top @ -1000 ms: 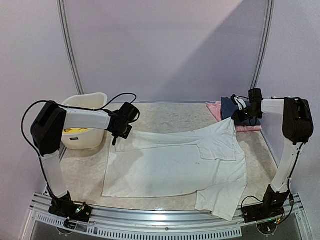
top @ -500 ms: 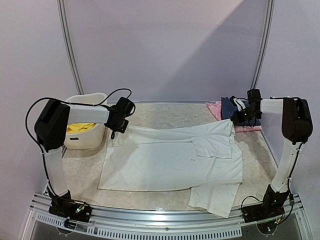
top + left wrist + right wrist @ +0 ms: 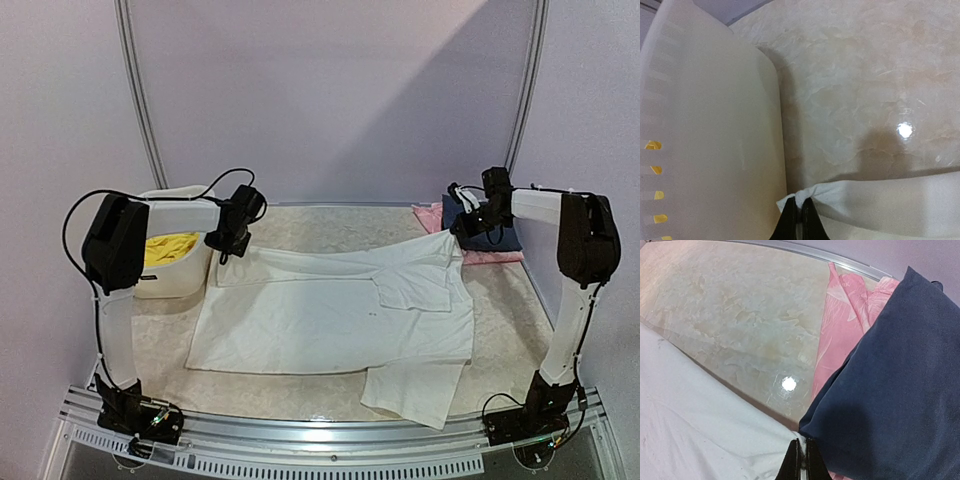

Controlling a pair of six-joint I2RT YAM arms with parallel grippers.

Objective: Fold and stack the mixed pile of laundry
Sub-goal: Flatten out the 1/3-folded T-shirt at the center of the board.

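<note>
The white T-shirt (image 3: 330,320) has just slid back across the tabletop (image 3: 330,225). Over the last second I've hauled its far edge away from my bases, and the near sleeve that was drooping toward the front rail now lies further up the surface. The far edge runs as one taut line between my two arms, so I read this as the spread-out step, getting the shirt flat before any fold. My left end effector (image 3: 224,248) is clenched on the far-left corner; the wrist view shows a little pinch of white bunched right at the tips, just beside the wall of the white basket (image 3: 175,280). My right end effector (image 3: 458,228) is clamped on the far-right corner, hard up against the navy cloth (image 3: 492,236) lying on the pink cloth (image 3: 428,214) at the back right. The rest of the shirt trails from both grips toward me, one sleeve doubled over on top, wrinkles mostly gone. The yellow shorts (image 3: 165,247) sit in the basket, not yet handled, so there's plenty left to do.
</note>
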